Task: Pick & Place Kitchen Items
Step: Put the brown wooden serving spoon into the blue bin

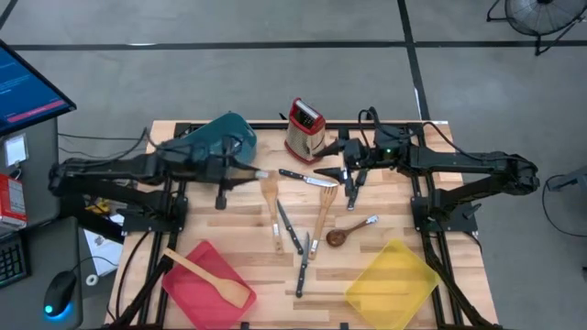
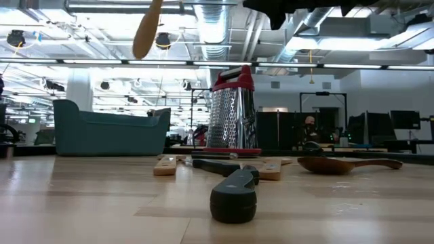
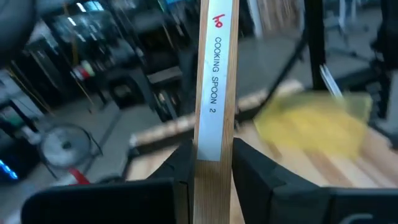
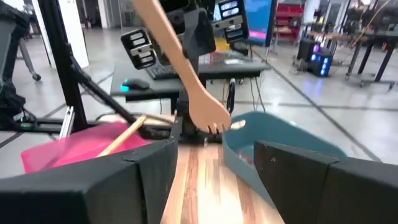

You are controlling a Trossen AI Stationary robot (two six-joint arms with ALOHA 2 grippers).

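Several utensils lie scattered mid-table in the high view: a slotted wooden spatula [image 1: 269, 191], a black-handled knife [image 1: 307, 178], a second wooden spatula [image 1: 322, 216], a dark wooden spoon [image 1: 347, 232] and more knives [image 1: 292, 231] toward the near edge, with the table [image 1: 459, 275] carrying a red bin [image 1: 188, 280] that already holds one spatula [image 1: 209, 276], a yellow bin [image 1: 393, 284] and a teal bin [image 1: 223, 136]. The left claw [image 1: 252, 171] sits just beside the teal bin, while the right claw [image 1: 351, 176] hovers just to the near right of the box grater [image 1: 304, 130], over the knife's blade end. From the low view, a light wooden spoon [image 2: 146, 28] hangs high above the table with its bowl down, a knife handle [image 2: 234, 195] lies close to the lens and the grater stands behind. Seen from the left wrist, the left claw's fingers [image 3: 180, 163] are clamped on that spoon's labelled handle [image 3: 216, 81], whose long axis runs straight out between them. Through the right wrist view the held spoon [image 4: 186, 74] slants down just beside the teal bin's rim [image 4: 280, 127], and the right claw's fingers [image 4: 140, 171] stand apart, holding nothing. My judgement: the left arm is far the nearer to the teal bin, so the drop turns on carrying the spoon's bowl sideways over that rim.
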